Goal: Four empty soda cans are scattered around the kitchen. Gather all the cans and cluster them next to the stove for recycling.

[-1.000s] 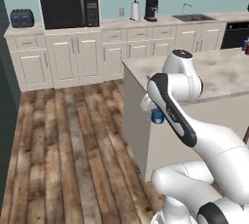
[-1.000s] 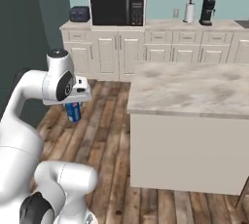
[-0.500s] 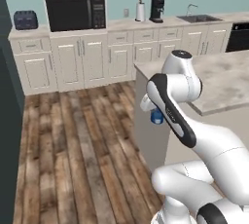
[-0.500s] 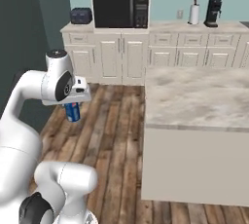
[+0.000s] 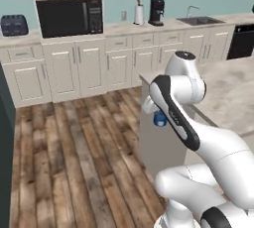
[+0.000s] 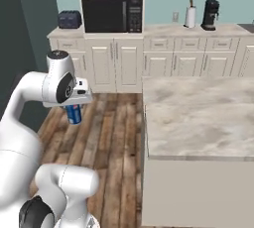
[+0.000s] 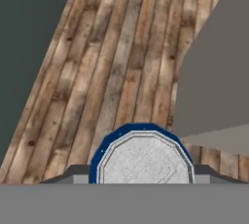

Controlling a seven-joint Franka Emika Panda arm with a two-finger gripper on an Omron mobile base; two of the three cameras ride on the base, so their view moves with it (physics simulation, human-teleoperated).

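Hand (image 6: 74, 109) clamped on blue soda can (image 6: 74, 114), left-centre of right base frame, carried over wood floor (image 7: 121, 62). Probably mid-transport; stove unseen, delivery and other cans left.

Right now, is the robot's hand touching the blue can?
Touching. In the right base view the gripper holds the blue can up off the wood floor.
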